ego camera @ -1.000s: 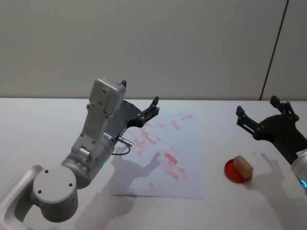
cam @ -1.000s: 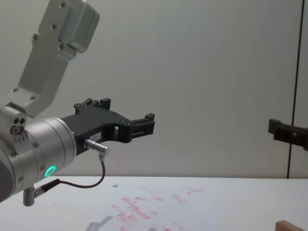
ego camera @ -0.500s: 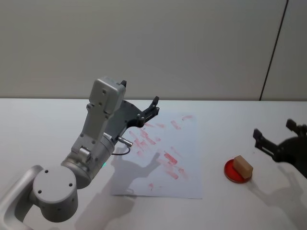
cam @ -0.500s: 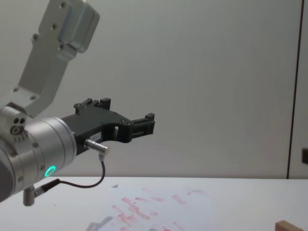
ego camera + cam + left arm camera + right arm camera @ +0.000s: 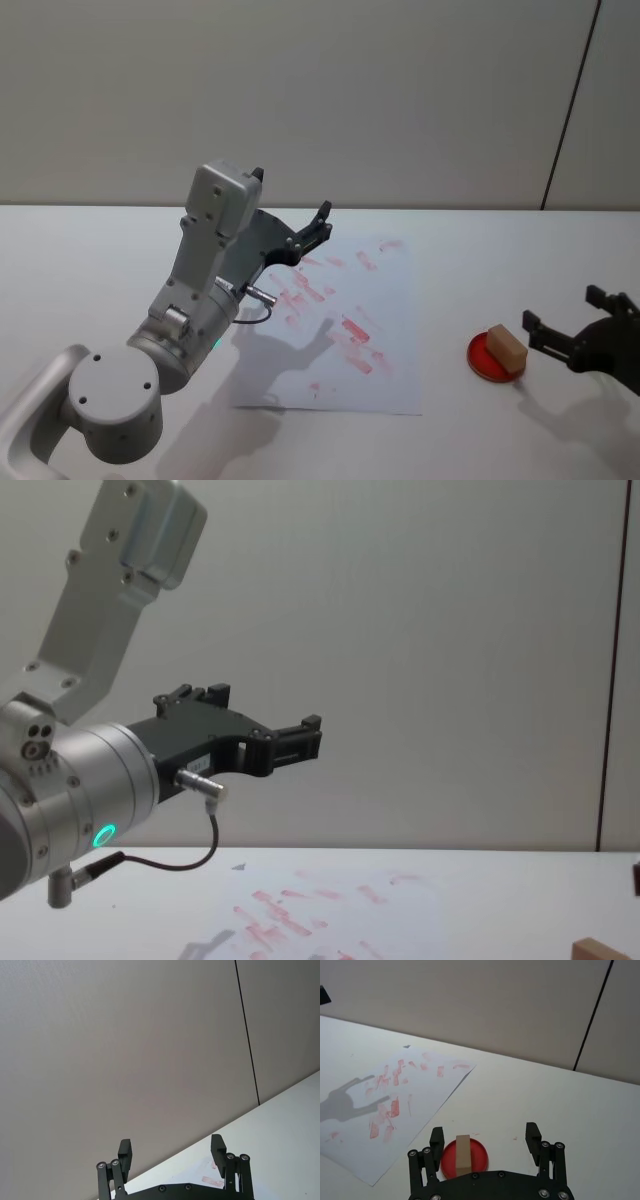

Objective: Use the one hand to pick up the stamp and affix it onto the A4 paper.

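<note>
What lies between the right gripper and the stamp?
Only bare table and the rim of the red pad under the stamp, seen in the head view; the right gripper is open.

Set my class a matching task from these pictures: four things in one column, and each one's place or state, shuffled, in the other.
Column one
1. stamp
2. A4 paper
3. left gripper
4. right gripper

Column two
a. held high above the table, open
b. flat on the table, marked with red imprints
c. standing on the red pad
d. open, just right of the stamp, not touching it

Pairs: 1-c, 2-b, 3-a, 4-d
</note>
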{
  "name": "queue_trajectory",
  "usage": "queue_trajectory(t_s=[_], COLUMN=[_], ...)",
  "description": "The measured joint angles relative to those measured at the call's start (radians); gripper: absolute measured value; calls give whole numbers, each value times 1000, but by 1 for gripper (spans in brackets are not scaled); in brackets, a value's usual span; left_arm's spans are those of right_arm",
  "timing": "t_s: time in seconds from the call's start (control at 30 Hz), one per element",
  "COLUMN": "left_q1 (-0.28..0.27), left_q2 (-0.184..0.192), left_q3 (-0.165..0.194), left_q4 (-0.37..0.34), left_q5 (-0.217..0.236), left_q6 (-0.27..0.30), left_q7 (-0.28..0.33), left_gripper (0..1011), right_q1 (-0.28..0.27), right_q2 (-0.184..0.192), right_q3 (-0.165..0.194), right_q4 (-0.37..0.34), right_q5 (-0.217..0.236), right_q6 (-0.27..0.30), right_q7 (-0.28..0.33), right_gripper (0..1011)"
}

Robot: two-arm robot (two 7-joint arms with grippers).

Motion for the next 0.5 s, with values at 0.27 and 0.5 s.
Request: queue_trajectory(t_s=[0.27, 0.5], left_q1=[0, 0], left_q2=[0, 0], left_q3=[0, 0], left_q4=[0, 0], left_q5=[0, 0], left_q6=[0, 0], left_q7=[0, 0], left_gripper=[1003, 1003], right_q1=[52, 80], right_q2=[-23, -42], right_q3=[-23, -42], right_q4=[43, 71], right_q5=[-43, -72], right_q6=[58, 99], right_q7=[44, 60], right_gripper=[1001, 1001])
